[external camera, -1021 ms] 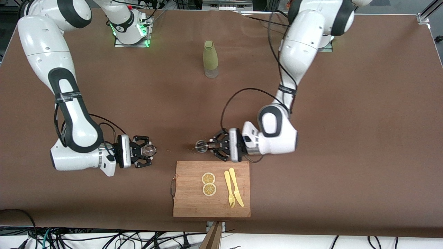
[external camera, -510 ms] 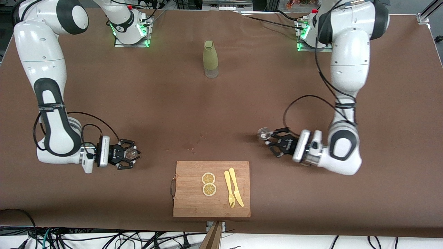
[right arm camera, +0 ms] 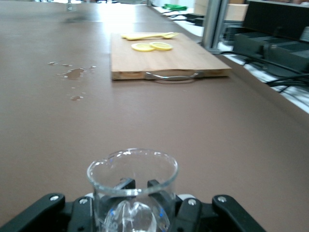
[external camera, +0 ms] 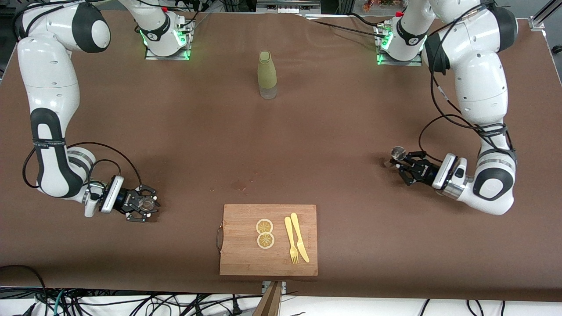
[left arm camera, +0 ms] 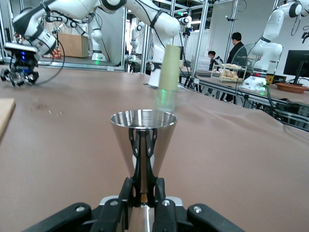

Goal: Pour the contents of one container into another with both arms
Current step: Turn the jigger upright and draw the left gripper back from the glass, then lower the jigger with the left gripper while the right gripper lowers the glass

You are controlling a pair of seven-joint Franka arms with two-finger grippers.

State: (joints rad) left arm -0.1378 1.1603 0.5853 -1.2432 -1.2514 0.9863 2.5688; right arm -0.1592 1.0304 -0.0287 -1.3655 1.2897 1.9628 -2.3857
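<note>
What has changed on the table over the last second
The left gripper carried the steel jigger from the cutting board toward its own end; the right gripper drew the glass cup toward its end. Both grips held. Board and bottle stayed.

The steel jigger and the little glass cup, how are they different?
The jigger is shiny metal you cannot see through; the glass cup is clear. The jigger narrows to a thin waist; the cup has straight sides and a pouring lip. Both stand upright, the jigger held by the left gripper, the cup by the right gripper.
</note>
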